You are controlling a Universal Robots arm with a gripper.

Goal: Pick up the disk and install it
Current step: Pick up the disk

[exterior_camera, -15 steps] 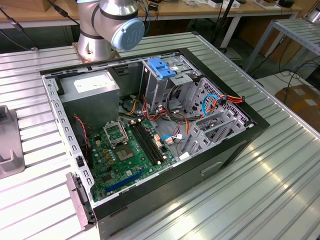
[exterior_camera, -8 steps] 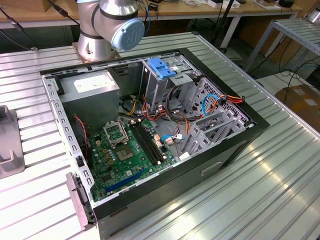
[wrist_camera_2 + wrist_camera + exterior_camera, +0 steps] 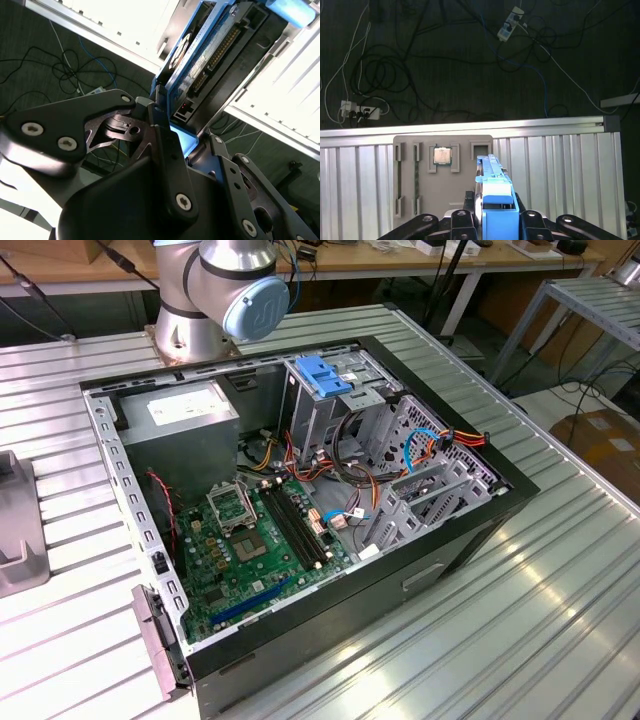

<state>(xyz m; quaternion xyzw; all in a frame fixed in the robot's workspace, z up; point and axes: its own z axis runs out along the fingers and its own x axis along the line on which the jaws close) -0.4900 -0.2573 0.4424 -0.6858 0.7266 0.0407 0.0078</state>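
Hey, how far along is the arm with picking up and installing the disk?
Done: the disk is picked up, clamped in the gripper in the second wrist view. In hand: the first wrist view has it held clear above the grey parts tray. Left: the install; it is not yet in the open computer case.

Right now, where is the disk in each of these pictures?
First wrist view: disk edge-on in the claw, ribbed table behind.
Second wrist view: disk with its connector side showing, held in the claw.
Exterior view: disk not in sight; ribbed table under the open computer case.
Shared landmark: the ribbed table.
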